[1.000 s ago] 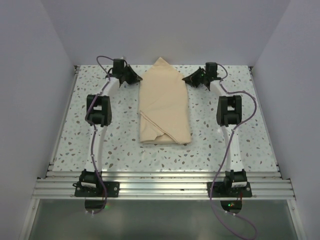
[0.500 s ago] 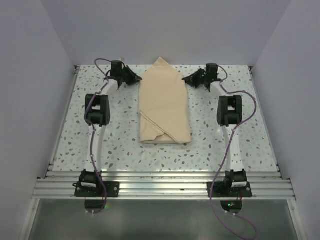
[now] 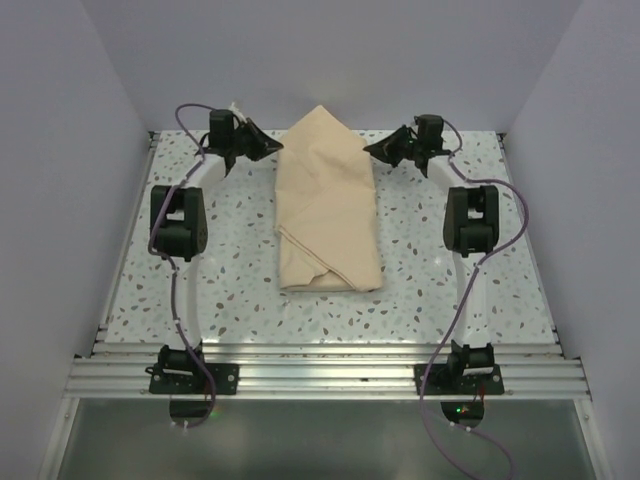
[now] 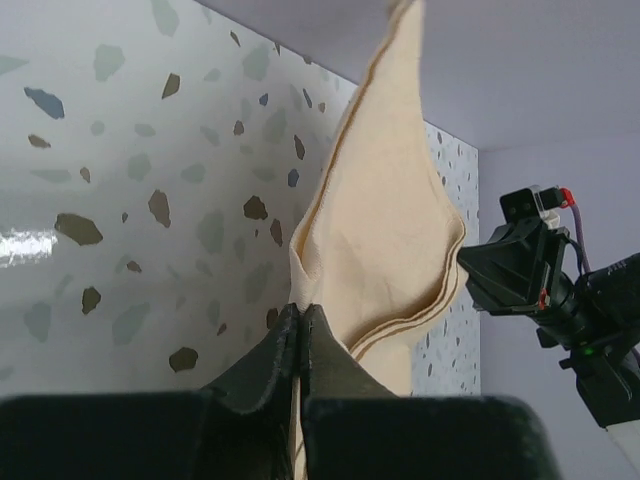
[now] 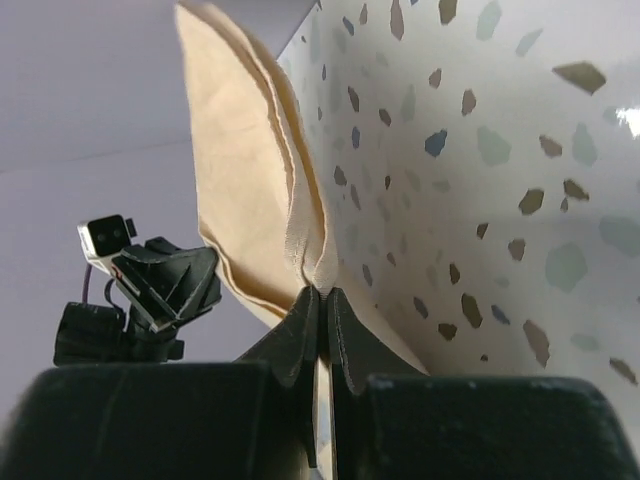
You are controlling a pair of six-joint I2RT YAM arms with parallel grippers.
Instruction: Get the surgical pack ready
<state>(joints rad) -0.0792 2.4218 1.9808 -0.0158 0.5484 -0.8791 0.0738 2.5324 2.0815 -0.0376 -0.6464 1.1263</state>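
The tan wrap sheet [image 3: 328, 205] lies folded lengthwise in the middle of the table, its far end rising to a point near the back wall. My left gripper [image 3: 274, 148] is shut on the sheet's left far edge; in the left wrist view [image 4: 300, 312] the fabric is pinched between the jaws. My right gripper [image 3: 372, 152] is shut on the right far edge, the cloth [image 5: 262, 170] pinched at the tips [image 5: 321, 294]. The far end is lifted off the table. The steel tray, instruments and gauze are hidden under the wrap.
The speckled table [image 3: 200, 280] is walled on the left, right and back. An aluminium rail [image 3: 320, 375] with both arm bases runs along the near edge. The right gripper shows in the left wrist view [image 4: 530, 270], the left gripper in the right wrist view [image 5: 150, 290].
Both grippers have closed on the sheet's far edges and lifted them up and back; the far point now stands higher and the arms' elbows have swung outward.
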